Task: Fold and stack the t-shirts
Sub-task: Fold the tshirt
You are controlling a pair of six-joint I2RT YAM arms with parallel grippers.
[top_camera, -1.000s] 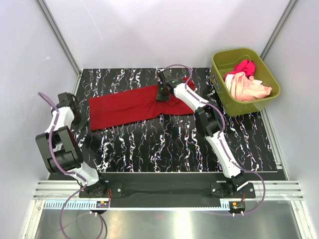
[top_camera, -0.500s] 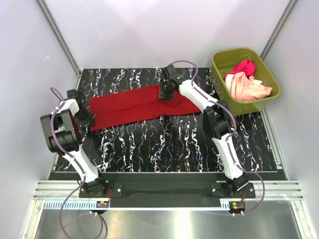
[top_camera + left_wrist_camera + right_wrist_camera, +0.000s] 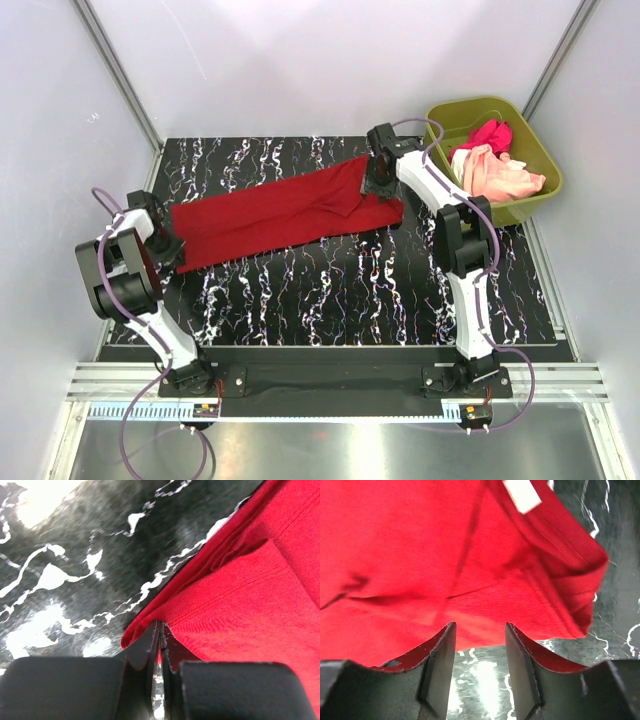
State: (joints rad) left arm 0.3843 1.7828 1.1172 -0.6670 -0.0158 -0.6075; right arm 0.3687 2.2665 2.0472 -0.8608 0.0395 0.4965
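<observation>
The deep red t-shirt [image 3: 280, 215] lies as a long band across the back of the black marbled table [image 3: 330, 290]. My left gripper [image 3: 168, 243] is shut on its left corner; the left wrist view shows the jaws [image 3: 159, 630] pinching the red hem [image 3: 250, 595]. My right gripper [image 3: 378, 188] is low over the shirt's right end, open; in the right wrist view [image 3: 479, 630] the red cloth [image 3: 445, 555] lies just past the fingertips, with bare table between them. The magenta-pink shirt [image 3: 487, 133] and the pale peach shirt [image 3: 500, 175] lie bunched in the tub.
The olive-green tub [image 3: 470, 215] stands at the back right corner, close to the right arm. A white label [image 3: 521, 492] shows on the red shirt's neck end. White walls and metal posts close in the back and sides.
My right gripper has moved right toward the tub, and the red shirt's right end stayed about where it was. My left gripper moved in and took the shirt's left corner.
</observation>
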